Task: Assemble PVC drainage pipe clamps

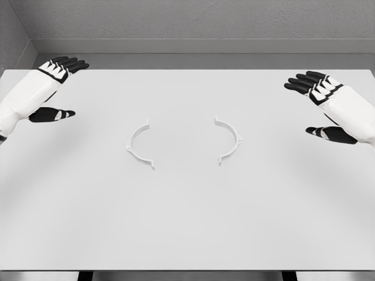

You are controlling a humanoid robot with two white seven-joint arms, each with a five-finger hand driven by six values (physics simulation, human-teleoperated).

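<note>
Head view: two clamp halves lie apart mid-counter (pixel 187 222), left half (pixel 139 145) at nine o'clock, right half (pixel 229 140) at three. Left hand (pixel 54 88) and right hand (pixel 321 104) hover released, empty. Thin arcs may skid when pinched.

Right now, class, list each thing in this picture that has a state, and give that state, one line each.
Left clamp half: flat on the table, ungrasped, opening toward the other half.
Right clamp half: flat on the table, ungrasped, apart from the left one.
Left robot hand: open, empty.
Right robot hand: open, empty.
</note>
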